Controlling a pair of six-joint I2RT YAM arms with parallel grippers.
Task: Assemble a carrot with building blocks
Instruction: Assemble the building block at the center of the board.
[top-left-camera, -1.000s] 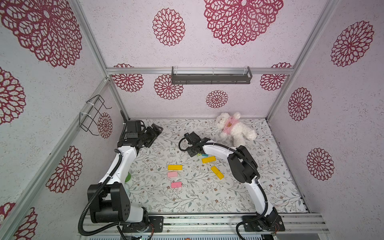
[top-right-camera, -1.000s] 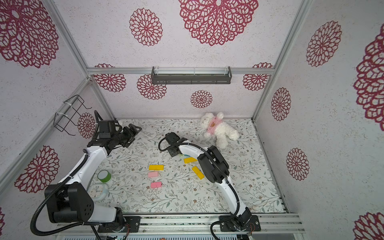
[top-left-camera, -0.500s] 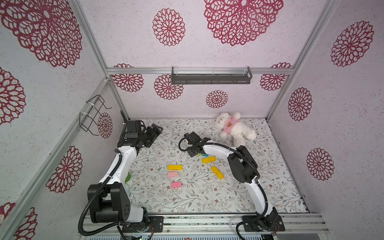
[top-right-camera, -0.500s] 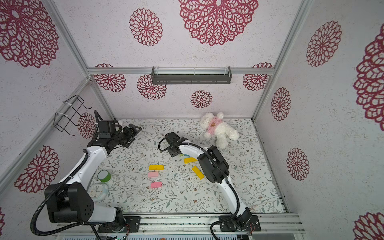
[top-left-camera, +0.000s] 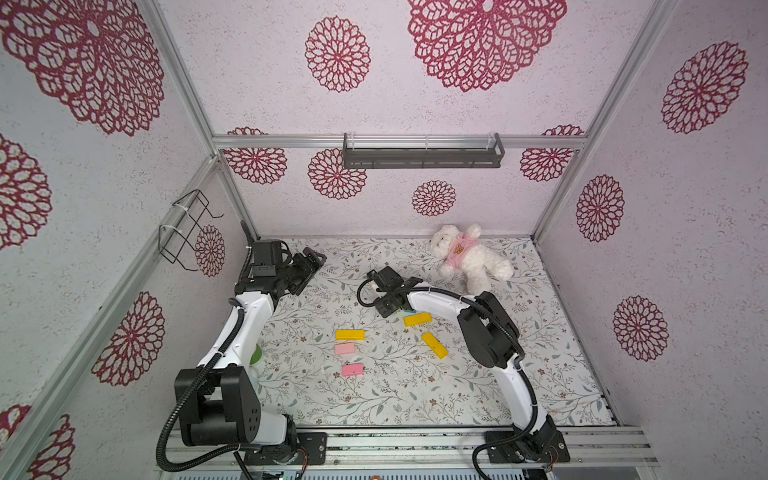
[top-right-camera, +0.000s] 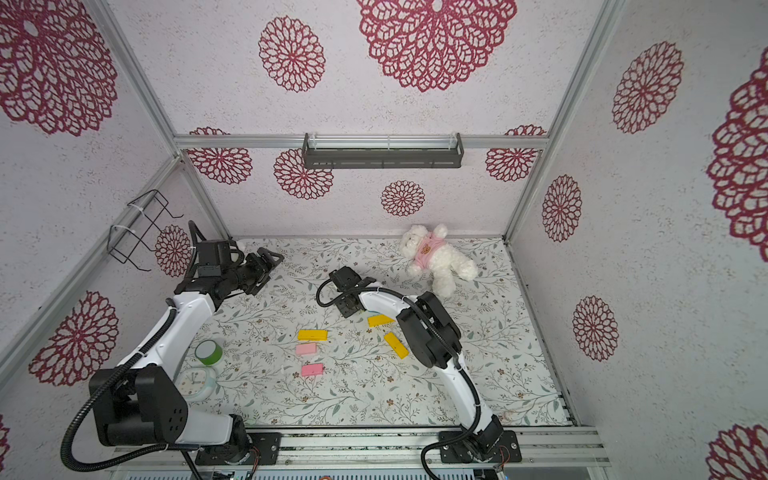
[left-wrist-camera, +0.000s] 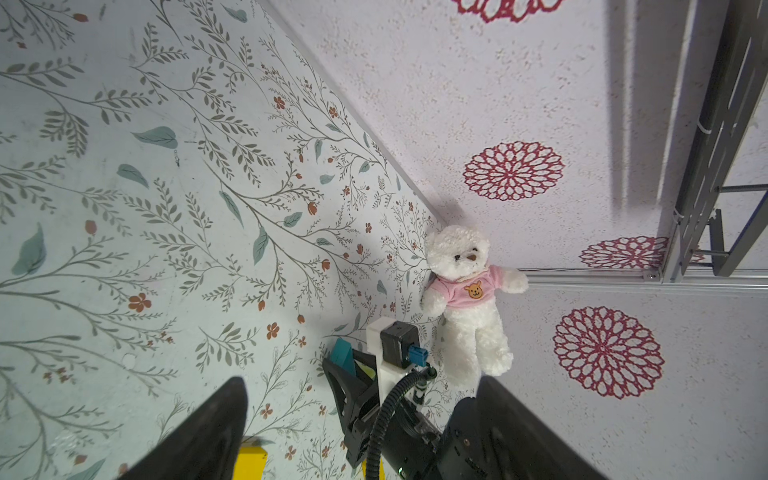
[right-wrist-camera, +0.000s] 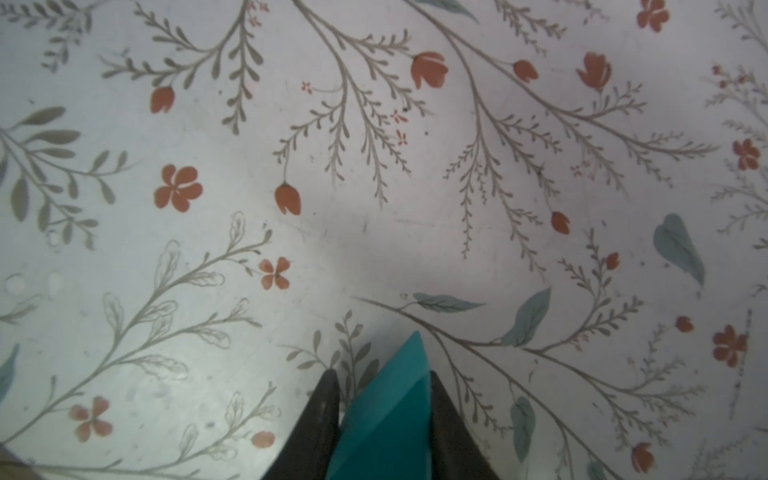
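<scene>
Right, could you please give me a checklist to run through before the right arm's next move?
1. Grip: right tool clamps the teal triangle: ok.
2. The left tool open and empty: ok.
3. All yellow bars stacked: not ok; one lies next to a pink block, two lie apart.
4. The second triangle and green piece located: cannot tell; the right arm hides that spot.
5. The bear apart from the bars: ok.
</scene>
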